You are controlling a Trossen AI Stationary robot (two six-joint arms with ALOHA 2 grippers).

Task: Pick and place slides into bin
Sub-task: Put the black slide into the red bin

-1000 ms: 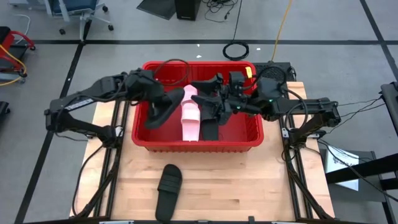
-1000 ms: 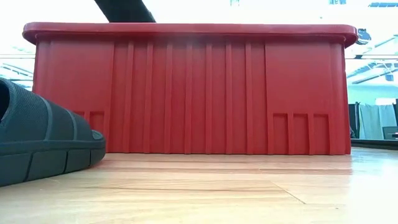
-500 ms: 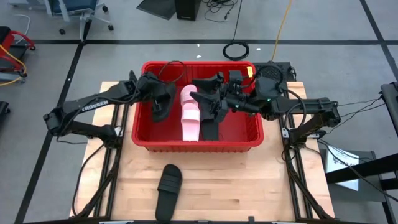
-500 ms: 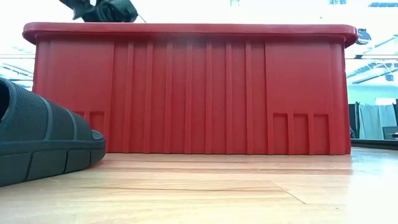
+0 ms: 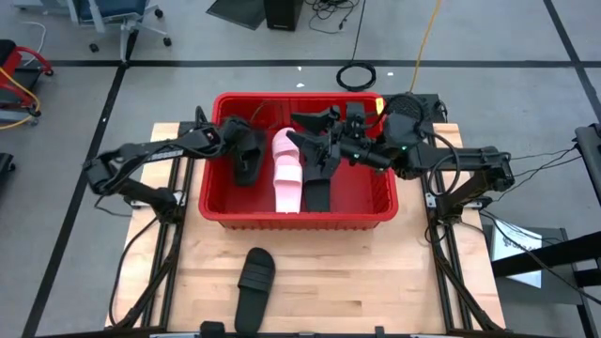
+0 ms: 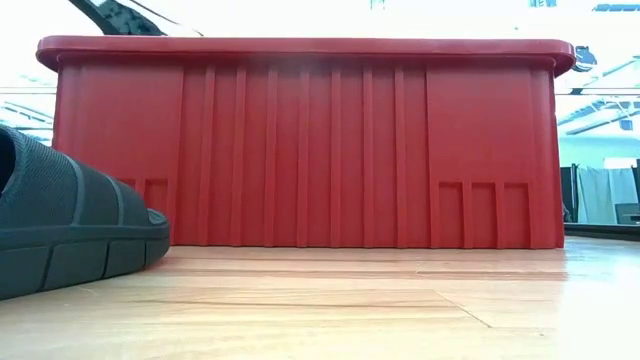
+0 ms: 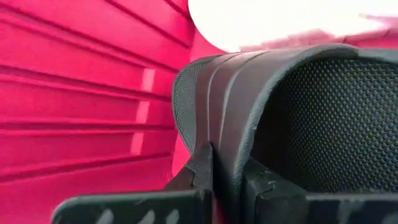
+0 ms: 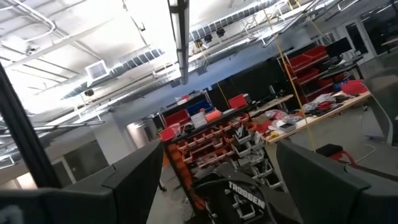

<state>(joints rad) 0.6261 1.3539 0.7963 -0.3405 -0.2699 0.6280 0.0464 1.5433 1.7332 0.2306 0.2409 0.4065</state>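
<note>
The red bin (image 5: 212, 188) stands at the table's far middle and fills the low view (image 6: 300, 140). My left gripper (image 5: 242, 150) reaches into its left half and is shut on a black slide (image 5: 248, 160), which also shows in the left wrist view (image 7: 298, 99). A pale pink slide (image 5: 286, 175) and a black slide (image 5: 317, 192) lie on the bin's floor. My right gripper (image 5: 310, 131) hangs open and empty over the bin's middle, tipped up toward the room (image 8: 227, 171). One black slide (image 5: 255, 279) lies sole-down on the table in front of the bin. My left gripper pinches the black slide's strap at its edge (image 7: 227, 146) between its two fingers. One finger (image 7: 199, 171) is on the ribbed outer face and the other is on the dotted inner side. It comes from the table's left, slanting down into the bin. Whether the slide touches the bin's floor, I cannot tell.
The bin's near wall (image 6: 300, 140) stands between the table's front and its inside. The near slide also shows at the low view's left (image 6: 70, 225). Bare wood lies in front of the bin on both sides of that slide (image 5: 357, 272).
My left gripper has carried the black slide a little toward the bin's far left corner and lower into the bin, and its arm has drawn back toward the table's left. My right gripper has shifted slightly toward the far edge and stayed open.
</note>
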